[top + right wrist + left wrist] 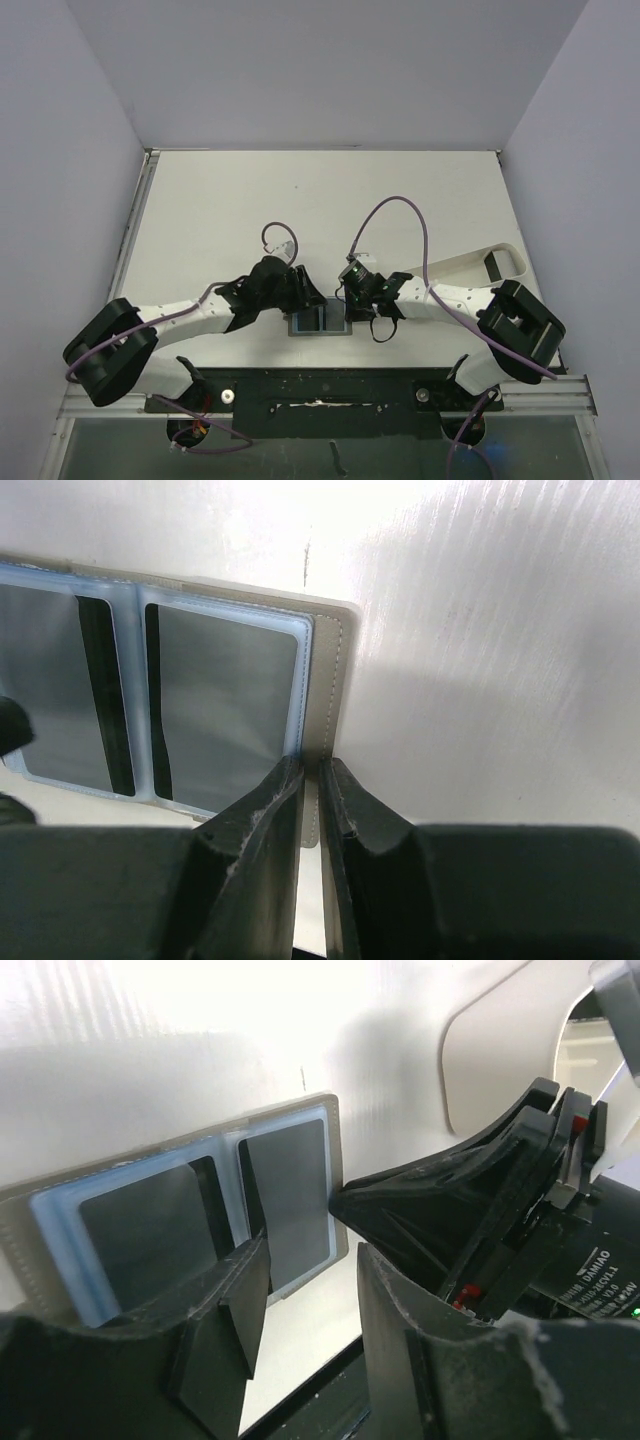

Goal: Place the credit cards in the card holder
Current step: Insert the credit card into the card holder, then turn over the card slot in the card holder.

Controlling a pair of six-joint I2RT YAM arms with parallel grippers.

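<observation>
A white desk (320, 200) carries the card holder (325, 680), spread open flat with its blue lining up. The right pincer (312, 775) is clamped on the card holder's right border, while the left pincer (312, 1295) hovers open-jawed just beside the card holder. Dark credit cards (225, 695) sit inside the card holder's two visible clear sleeves.

Overhead view looks down; both wrist views, seemingly close, share the card holder (329, 685).
</observation>
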